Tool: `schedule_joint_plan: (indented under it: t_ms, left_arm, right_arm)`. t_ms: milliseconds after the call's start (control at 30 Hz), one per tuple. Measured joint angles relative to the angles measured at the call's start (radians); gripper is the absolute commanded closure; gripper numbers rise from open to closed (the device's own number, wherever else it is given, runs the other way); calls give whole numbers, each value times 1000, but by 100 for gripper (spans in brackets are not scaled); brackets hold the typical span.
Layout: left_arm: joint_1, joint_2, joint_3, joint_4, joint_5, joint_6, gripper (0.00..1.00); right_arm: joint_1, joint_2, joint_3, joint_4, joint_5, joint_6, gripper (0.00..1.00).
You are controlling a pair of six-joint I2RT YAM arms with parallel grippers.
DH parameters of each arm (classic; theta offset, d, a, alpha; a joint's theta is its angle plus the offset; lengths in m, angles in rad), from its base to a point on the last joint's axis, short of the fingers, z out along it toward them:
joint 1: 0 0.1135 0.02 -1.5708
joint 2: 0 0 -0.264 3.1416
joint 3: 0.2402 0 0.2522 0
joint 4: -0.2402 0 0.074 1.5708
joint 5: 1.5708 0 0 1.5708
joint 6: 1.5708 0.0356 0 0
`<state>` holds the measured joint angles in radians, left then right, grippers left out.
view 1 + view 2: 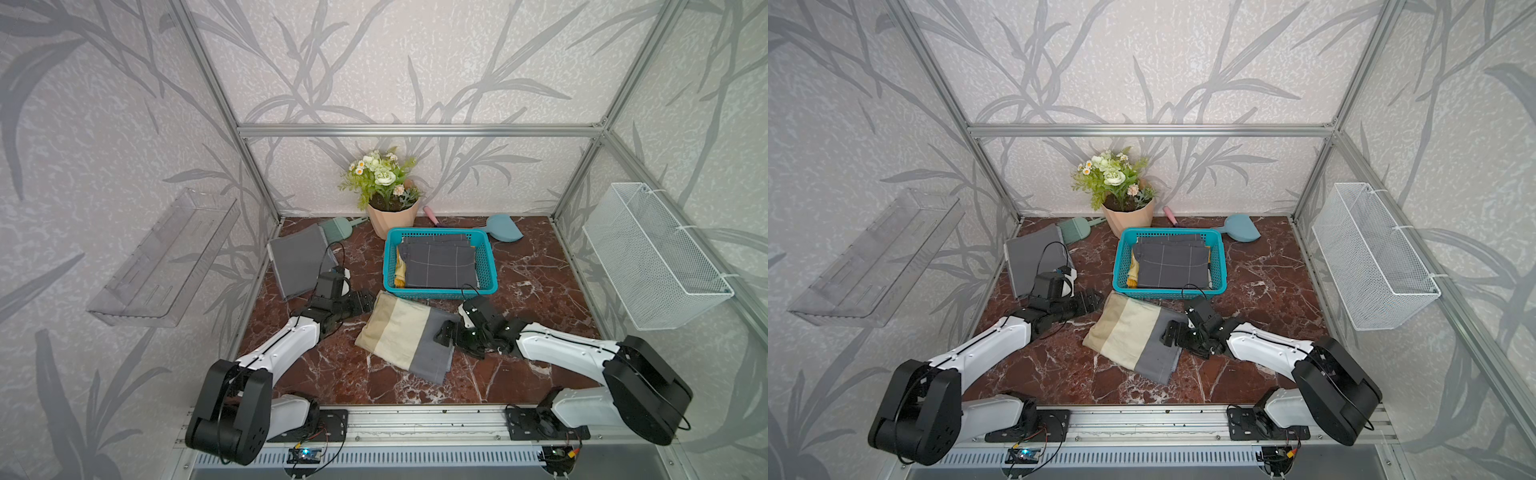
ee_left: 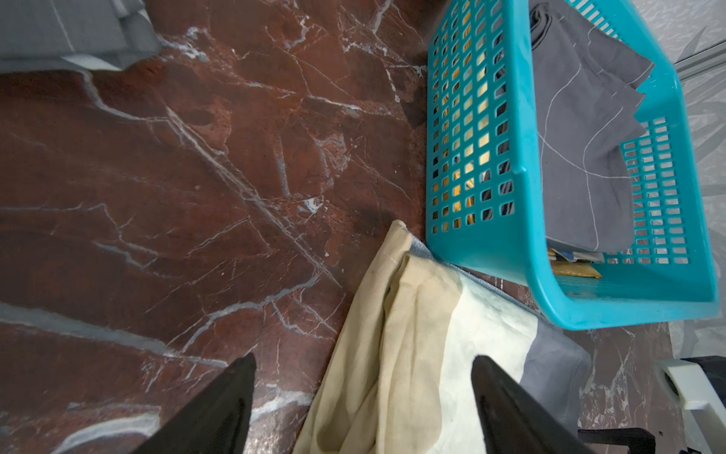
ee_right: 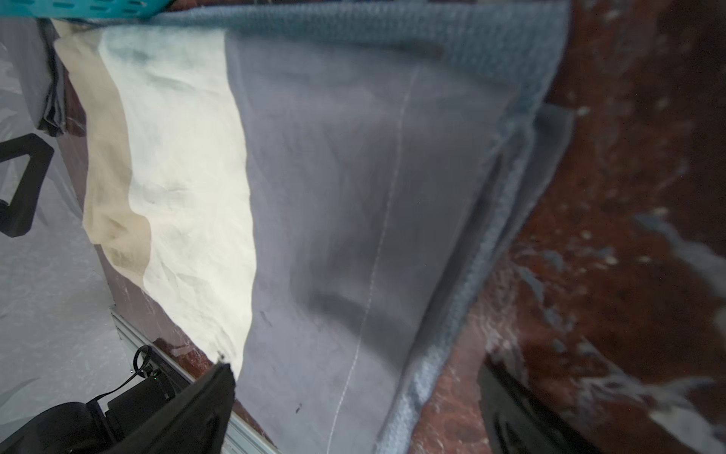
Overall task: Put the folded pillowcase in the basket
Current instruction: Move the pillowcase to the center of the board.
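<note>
The left tool (image 1: pixel 362 300) stands with jaws wide, off the near-left corner of the basket (image 1: pixel 440 289), just beside the beige end of the folded pillowcase (image 1: pixel 399 332). The pillowcase lies on the desk (image 1: pixel 332 374), outside the basket, with 1 corner against the basket's near wall. The right tool (image 1: pixel 445 336), nearer than that wall, stands with jaws wide at the pillowcase's grey end.

Overhead pair; wrists close on pillowcase (image 2: pixel 412 353)
</note>
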<state>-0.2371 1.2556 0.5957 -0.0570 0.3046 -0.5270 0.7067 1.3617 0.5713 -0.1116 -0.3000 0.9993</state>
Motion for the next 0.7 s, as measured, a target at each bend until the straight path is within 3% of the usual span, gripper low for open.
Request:
schedule_joint_plan:
  t_ms: [133, 233, 333, 367, 567, 700]
  left_arm:
    - [0, 0, 0, 3, -1, 0, 12]
    - [0, 0, 0, 4, -2, 1, 12]
    - [0, 0, 0, 4, -6, 1, 11]
    - [0, 0, 1, 4, -7, 1, 11]
    - [0, 0, 7, 4, -2, 3, 11]
    - [-13, 0, 7, 3, 31, 13, 10]
  right_arm:
    - [16, 16, 0, 18, 9, 24, 22]
    - [28, 27, 0, 16, 23, 37, 41]
    - [32, 32, -6, 14, 32, 46, 94]
    - [32, 32, -7, 10, 36, 48, 100]
    - [6, 27, -6, -51, 45, 6, 100]
    - [-100, -7, -6, -132, 29, -72, 100]
